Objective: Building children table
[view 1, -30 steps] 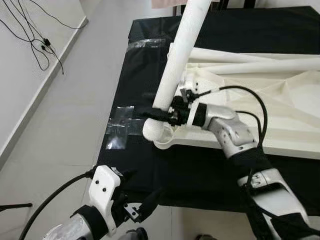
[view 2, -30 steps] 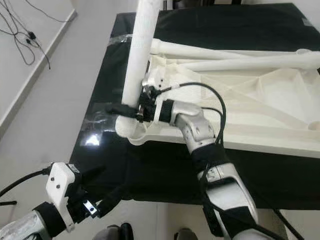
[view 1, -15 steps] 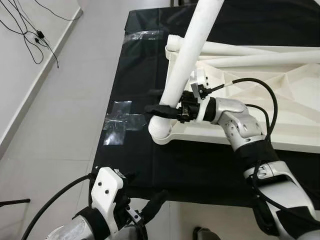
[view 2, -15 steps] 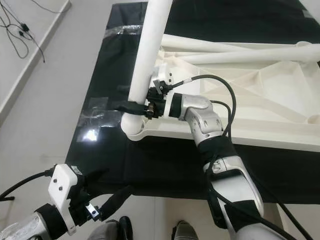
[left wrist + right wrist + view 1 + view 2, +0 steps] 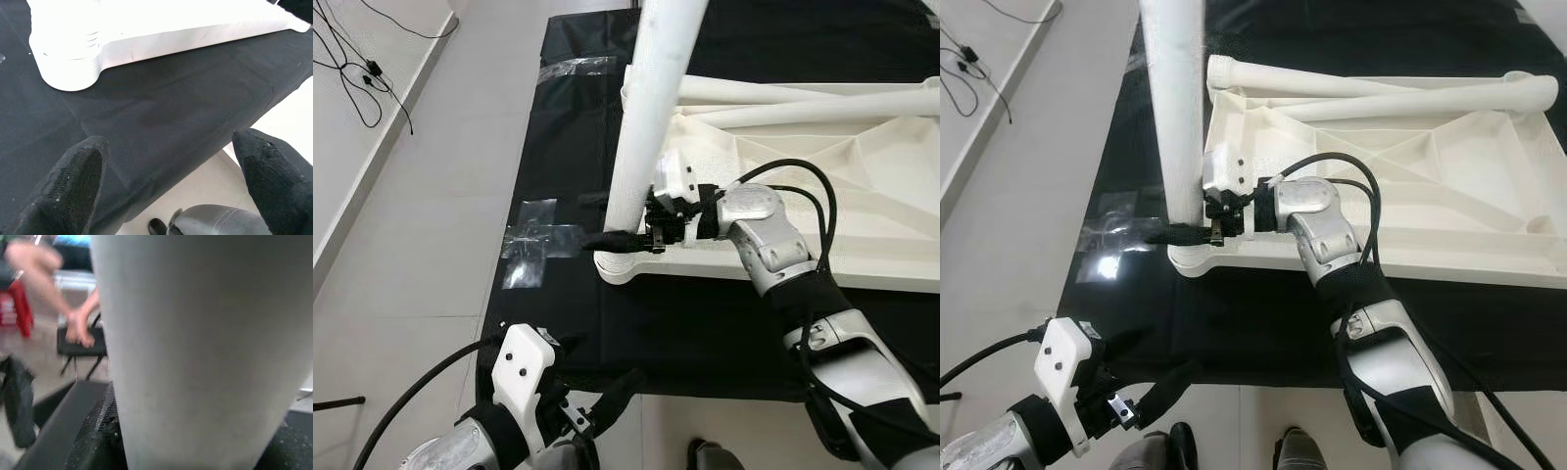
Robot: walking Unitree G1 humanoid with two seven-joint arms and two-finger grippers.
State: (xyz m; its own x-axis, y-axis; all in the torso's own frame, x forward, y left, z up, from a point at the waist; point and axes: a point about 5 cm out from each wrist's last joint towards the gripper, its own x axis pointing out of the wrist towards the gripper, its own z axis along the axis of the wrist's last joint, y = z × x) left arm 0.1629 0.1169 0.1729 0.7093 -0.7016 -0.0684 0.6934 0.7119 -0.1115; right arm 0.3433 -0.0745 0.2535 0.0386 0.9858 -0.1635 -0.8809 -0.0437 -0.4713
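A white plastic table top [image 5: 862,196] lies upside down on a black-covered table [image 5: 705,323]. One thick white leg [image 5: 646,117] stands nearly upright in the near-left corner socket [image 5: 617,269]. My right gripper [image 5: 625,238] is shut on that leg just above the socket. In the right wrist view the leg [image 5: 195,347] sits against a meshed finger pad [image 5: 98,431]. My left gripper [image 5: 171,181] hangs open and holds nothing, low at the table's front edge below the socket [image 5: 68,68].
Two loose white legs [image 5: 803,103] lie across the far side of the table top. Clear tape patches [image 5: 533,240] shine on the black cover. Cables [image 5: 352,59] trail on the floor at left. A person's hands [image 5: 78,328] show behind the leg.
The leg has swung from a lean toward the right to nearly upright over the corner socket, my right gripper still on it. The head camera shifted. The left arm stayed low.
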